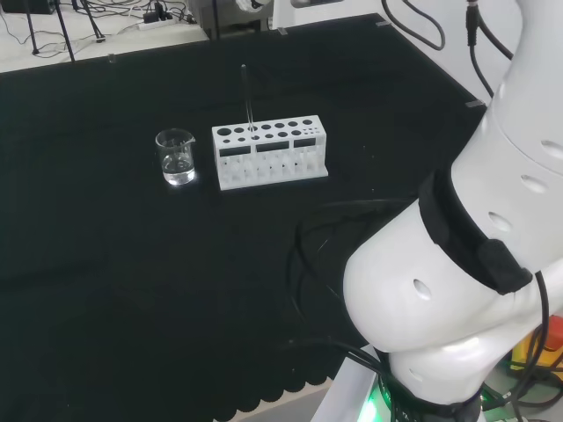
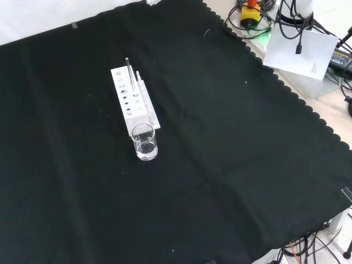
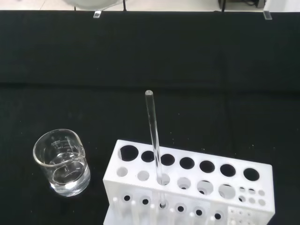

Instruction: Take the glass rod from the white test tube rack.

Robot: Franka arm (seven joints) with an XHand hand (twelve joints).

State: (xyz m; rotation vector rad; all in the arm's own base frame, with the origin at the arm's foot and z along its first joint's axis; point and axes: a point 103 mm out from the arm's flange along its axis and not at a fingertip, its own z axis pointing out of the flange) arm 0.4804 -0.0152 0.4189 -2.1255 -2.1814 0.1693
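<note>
A white test tube rack [image 1: 269, 151] stands on the black cloth, with a thin clear glass rod [image 1: 248, 98] upright in one of its holes. The front view has the rack [image 2: 132, 101] at upper left, the rod [image 2: 129, 73] rising from it. In the wrist view the rod [image 3: 153, 136] stands in a hole of the rack's [image 3: 187, 187] nearer row, leaning slightly. Nothing touches the rod or the rack.
A small clear glass beaker [image 1: 176, 156] with a little clear liquid stands just left of the rack in the head view, and nearer the camera in the front view [image 2: 144, 142]. The arm's white links [image 1: 457, 264] fill the head view's right.
</note>
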